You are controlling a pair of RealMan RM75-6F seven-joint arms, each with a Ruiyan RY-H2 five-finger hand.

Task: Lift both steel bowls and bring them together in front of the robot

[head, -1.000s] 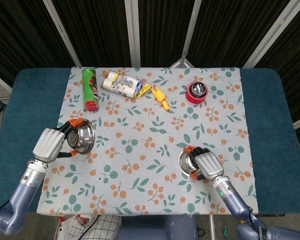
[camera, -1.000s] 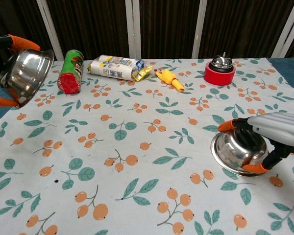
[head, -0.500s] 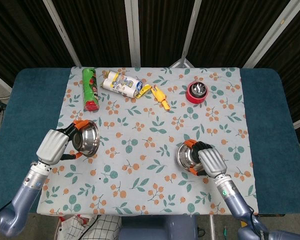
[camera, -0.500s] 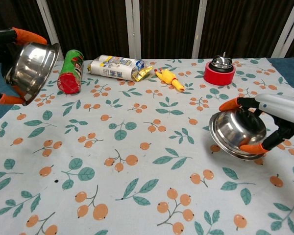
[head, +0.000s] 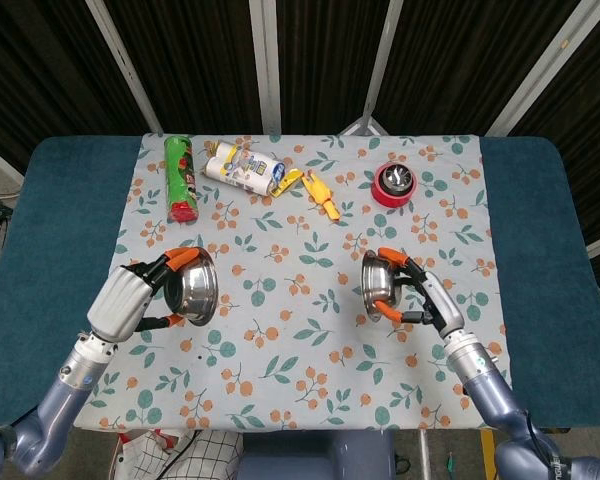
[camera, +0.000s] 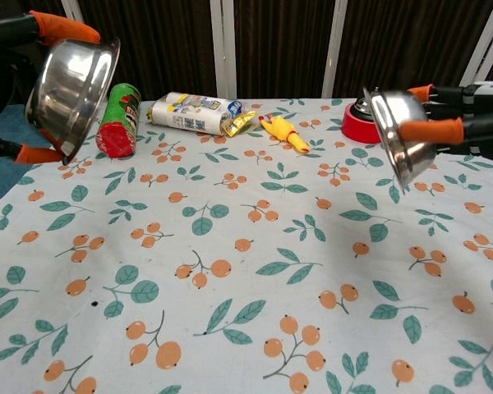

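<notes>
**Both bowls up off the tabletop, one in each hand**

So my left hand (head: 128, 300) has its fingers (camera: 63, 27) wrapped round the rim of the left steel bowl (head: 194, 286), orange tips above and below it. Bowl's clear of the cloth and tipped on its side, open face pointing toward the middle. In the chest view it sits up in the top left corner, just in front of the green can (camera: 119, 118).

My right hand (head: 432, 303) is doing the same on the other side: fingers (camera: 431, 130) clamped across the right steel bowl (camera: 400, 137), which is also in the air and tilted steeply, so the chest view shows mostly its outer side. It hangs in front of the red call bell (head: 394, 184).

The two bowls are still well apart, with a wide stretch of the floral tablecloth (head: 300, 330) between them. Along the far edge lie the green can, a crumpled snack bag (head: 244, 167) and a yellow toy (head: 321, 193).
</notes>
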